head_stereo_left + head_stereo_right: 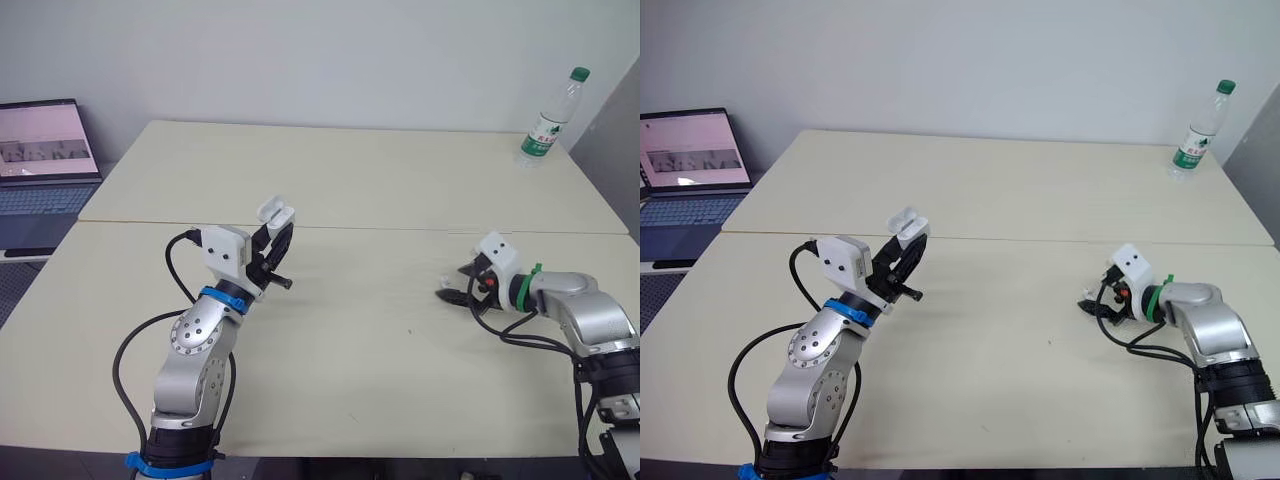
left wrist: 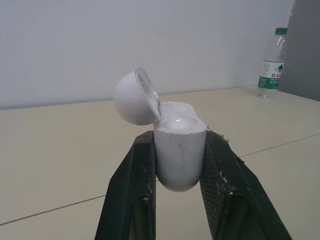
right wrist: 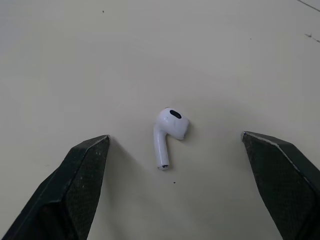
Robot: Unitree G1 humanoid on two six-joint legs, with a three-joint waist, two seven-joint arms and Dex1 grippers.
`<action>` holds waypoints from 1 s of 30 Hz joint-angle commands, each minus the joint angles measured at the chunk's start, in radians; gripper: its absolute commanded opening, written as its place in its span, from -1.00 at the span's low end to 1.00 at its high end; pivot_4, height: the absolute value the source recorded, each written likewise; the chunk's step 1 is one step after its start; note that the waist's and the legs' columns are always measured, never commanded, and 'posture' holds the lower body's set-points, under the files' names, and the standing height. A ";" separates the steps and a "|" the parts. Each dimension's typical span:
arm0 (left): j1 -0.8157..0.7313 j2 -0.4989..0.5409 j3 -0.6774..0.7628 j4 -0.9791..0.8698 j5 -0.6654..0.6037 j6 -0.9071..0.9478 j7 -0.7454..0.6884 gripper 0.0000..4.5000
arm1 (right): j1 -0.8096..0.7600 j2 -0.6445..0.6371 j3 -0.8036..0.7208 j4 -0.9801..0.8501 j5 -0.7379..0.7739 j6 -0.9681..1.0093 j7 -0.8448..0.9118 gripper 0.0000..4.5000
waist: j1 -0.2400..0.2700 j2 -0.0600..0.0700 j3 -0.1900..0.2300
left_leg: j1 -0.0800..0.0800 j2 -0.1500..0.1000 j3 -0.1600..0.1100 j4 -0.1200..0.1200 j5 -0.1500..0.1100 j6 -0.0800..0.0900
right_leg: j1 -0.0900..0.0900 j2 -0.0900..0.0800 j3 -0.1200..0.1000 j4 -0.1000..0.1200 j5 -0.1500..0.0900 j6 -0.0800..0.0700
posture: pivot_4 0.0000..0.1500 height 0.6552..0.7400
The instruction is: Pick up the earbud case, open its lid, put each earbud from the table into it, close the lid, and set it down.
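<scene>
- Left wrist view: the left tool (image 2: 180, 155) clamps the earbud case (image 2: 179, 150) by its lower body, upright and raised off the tabletop (image 1: 380, 180). Its lid (image 2: 134, 97) is swung back on the hinge. In the eye views the case sits left of centre.
- Something glossy white shows in the mouth of the case. It may be an earbud already seated, but I cannot tell for sure.
- Right wrist view: the right tool (image 1: 458, 283) is spread wide and low over the tabletop, at the right of centre in the eye views. One earbud (image 3: 170, 127) lies flat between its fingers (image 3: 85, 170), touching neither.
- The step in hand looks like picking up this earbud, with the case already lifted and opened.
- The next move calls for lowering and pinching a small, smooth, rounded piece that could easily skid or pop out. It then has to travel across to the open case, stem lined up with its socket.
- The surface is pale, matte and bare, with a seam running across the middle of the frame.
- An open laptop (image 1: 40, 150) sits at the upper left, a plain white wall behind, and a clear water bottle (image 1: 548, 118) at the upper right.
</scene>
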 commanded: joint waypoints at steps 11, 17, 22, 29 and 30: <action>-0.013 0.004 0.001 -0.044 -0.018 0.002 -0.004 -0.65 | 0.013 0.027 0.003 -0.021 -0.024 -0.028 -0.009 0.06 | 0.000 0.000 0.000 | 0.000 0.000 0.000 0.000 0.000 0.000 | 0.000 0.000 0.000 0.000 0.000 0.000 | 1.00 1.00; -0.007 0.003 0.002 -0.048 -0.020 0.005 -0.003 -0.65 | 0.023 0.018 0.004 -0.018 -0.030 -0.036 -0.004 -0.81 | 0.000 0.000 0.000 | 0.000 0.000 0.000 0.000 0.000 0.000 | 0.001 0.000 0.000 0.000 0.000 0.000 | 1.00 1.00; -0.012 0.001 -0.004 -0.045 -0.020 0.006 -0.005 -0.65 | 0.015 -0.027 0.011 -0.050 -0.012 -0.039 0.071 -0.81 | 0.001 0.000 0.000 | 0.001 0.000 0.000 0.000 0.000 0.000 | 0.001 0.000 0.000 0.000 0.000 0.000 | 1.00 1.00; 0.016 -0.008 -0.016 -0.045 -0.019 -0.011 -0.007 -0.65 | 0.064 -0.359 0.035 -0.050 -0.052 -0.322 0.424 -0.81 | 0.007 0.001 0.001 | 0.000 -0.001 0.000 0.000 0.000 0.000 | 0.001 0.000 0.000 -0.002 0.000 0.000 | 1.00 1.00; 0.029 -0.008 -0.021 -0.044 -0.012 -0.021 -0.009 -0.65 | 0.065 -0.410 0.043 -0.009 -0.077 -0.404 0.465 -0.81 | 0.007 0.001 0.001 | 0.000 -0.001 0.000 0.000 0.000 0.000 | 0.001 0.000 0.000 -0.003 0.000 0.001 | 1.00 1.00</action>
